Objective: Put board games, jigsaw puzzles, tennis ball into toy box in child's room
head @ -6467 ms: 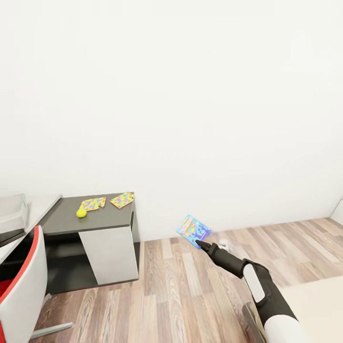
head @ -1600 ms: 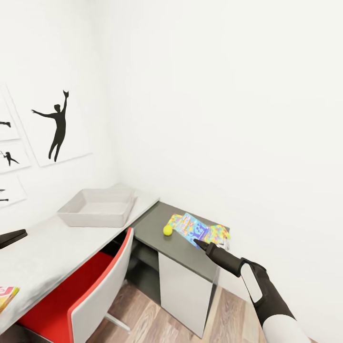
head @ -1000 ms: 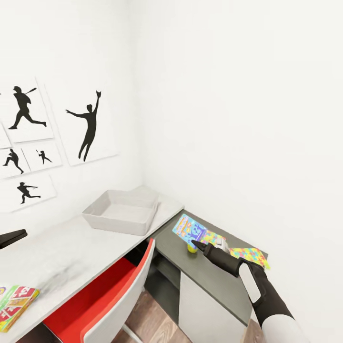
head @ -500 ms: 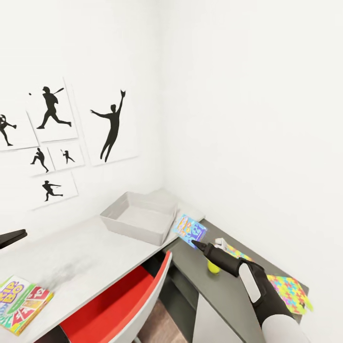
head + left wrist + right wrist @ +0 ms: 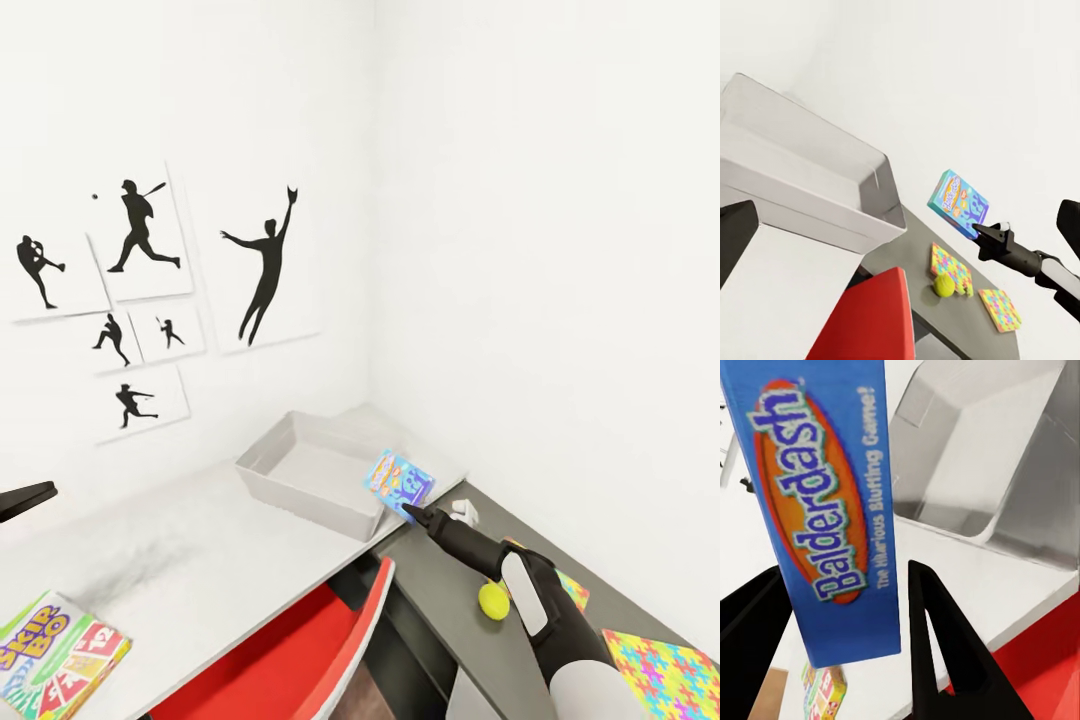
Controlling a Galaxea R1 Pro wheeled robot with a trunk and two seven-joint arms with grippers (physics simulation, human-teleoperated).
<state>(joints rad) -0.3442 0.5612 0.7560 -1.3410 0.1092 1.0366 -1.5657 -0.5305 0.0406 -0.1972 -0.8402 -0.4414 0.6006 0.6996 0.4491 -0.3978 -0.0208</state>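
My right gripper (image 5: 410, 511) is shut on a blue "Balderdash" board game (image 5: 398, 482), held upright by its lower edge to the right of the toy box (image 5: 300, 478). In the right wrist view the board game (image 5: 832, 510) stands between the dark fingers (image 5: 939, 649), with the toy box (image 5: 1020, 465) beyond it. A "Skip-Bo" board game (image 5: 58, 660) lies on the light grey table (image 5: 190, 550). The tennis ball (image 5: 493, 599) and two jigsaw puzzles (image 5: 668, 676) (image 5: 949, 266) lie on the dark corner section. My left gripper (image 5: 907, 214) is open and holds nothing.
A red chair (image 5: 300, 665) is tucked under the table edge below the toy box. Black silhouette athlete pictures (image 5: 265, 265) hang on the white wall behind the table. The room's corner stands just behind the toy box.
The whole view has swung from the floor and desk end towards the room's corner, so the camera has moved. The toy box now lies beside the held game. The right gripper still holds the blue game.
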